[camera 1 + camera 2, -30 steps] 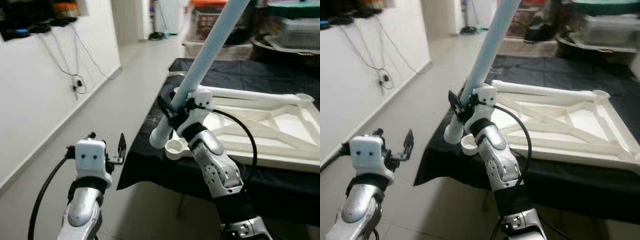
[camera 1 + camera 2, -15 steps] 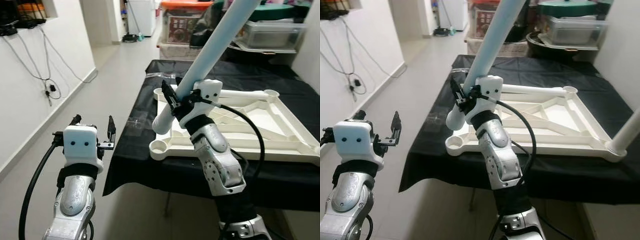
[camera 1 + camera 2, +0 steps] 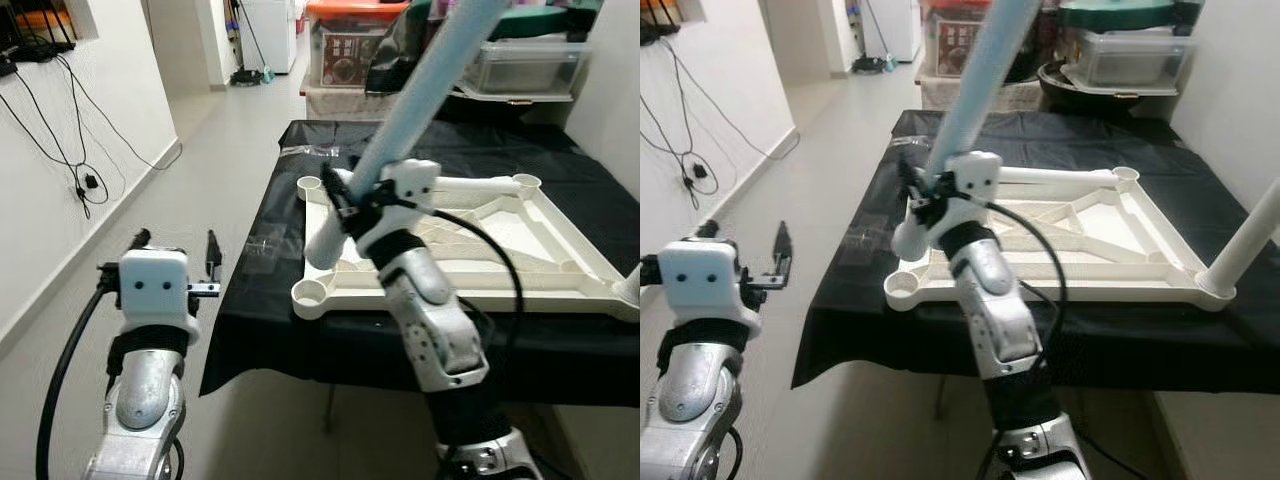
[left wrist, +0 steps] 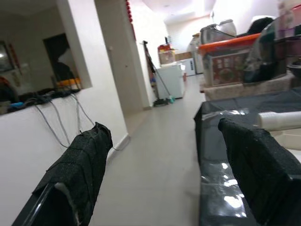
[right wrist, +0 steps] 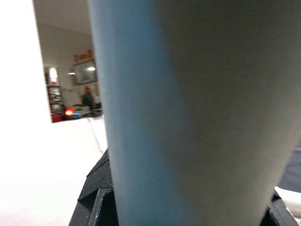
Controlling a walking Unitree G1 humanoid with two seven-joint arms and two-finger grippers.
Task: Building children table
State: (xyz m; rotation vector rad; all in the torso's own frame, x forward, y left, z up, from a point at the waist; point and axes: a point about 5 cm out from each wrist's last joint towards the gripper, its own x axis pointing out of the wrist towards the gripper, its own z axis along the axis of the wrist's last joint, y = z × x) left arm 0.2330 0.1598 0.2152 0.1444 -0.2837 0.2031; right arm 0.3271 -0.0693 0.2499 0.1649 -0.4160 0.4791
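A white children's table top (image 3: 560, 290) lies upside down on a black-covered table. My right gripper (image 3: 350, 200) is shut on a long pale blue-white table leg (image 3: 420, 90). The leg tilts up and to the right, and its lower end hangs just above the frame's near left edge, beside an empty corner socket (image 3: 310, 293). Seen close up in the right wrist view, the leg (image 5: 188, 117) sits between black pads. A second leg (image 3: 1248, 240) stands upright in the near right corner. My left gripper (image 3: 173, 242) is open and holds nothing, over the floor left of the table.
The black cloth (image 3: 300, 340) hangs over the table's near edge. Clear tape is stuck on its left side. Storage boxes (image 3: 345, 45) stand behind the table. A white wall with hanging cables (image 3: 60, 110) borders an open floor corridor (image 3: 230, 150) on the left.
The camera has swung, so the whole table top and the standing leg at its right corner have come into view. My right gripper still holds the tilted leg. The left gripper stays open.
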